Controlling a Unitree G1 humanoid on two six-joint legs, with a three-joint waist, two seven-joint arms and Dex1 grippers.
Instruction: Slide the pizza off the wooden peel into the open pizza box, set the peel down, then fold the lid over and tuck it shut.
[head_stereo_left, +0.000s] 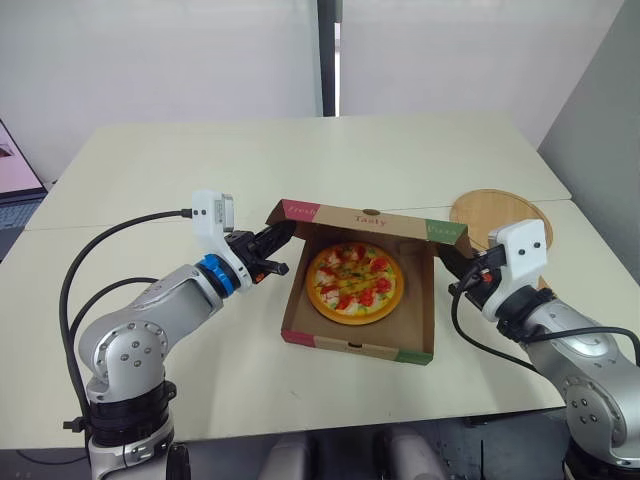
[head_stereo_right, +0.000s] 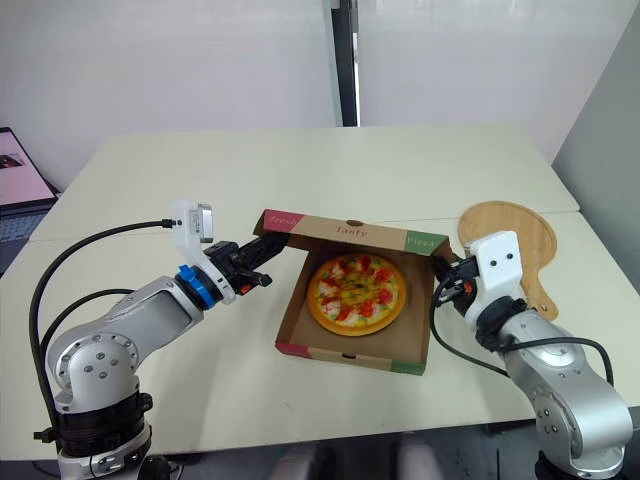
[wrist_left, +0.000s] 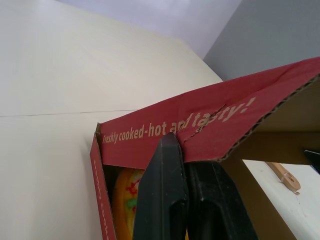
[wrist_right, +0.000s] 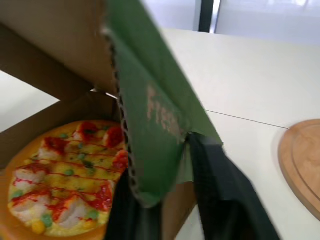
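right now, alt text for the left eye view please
The left gripper and right gripper pinch the end corners of the lid, held partway over the pizza in its box. The peel lies on the table beyond the right gripper.

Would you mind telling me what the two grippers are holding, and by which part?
Both hold the pizza box lid: the left gripper pinches its red side flap, the right gripper its green side flap.

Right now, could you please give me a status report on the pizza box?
Left hand, right hand shut on lid corners. Pizza in box, lid half folded. Peel lying clear, right of box.
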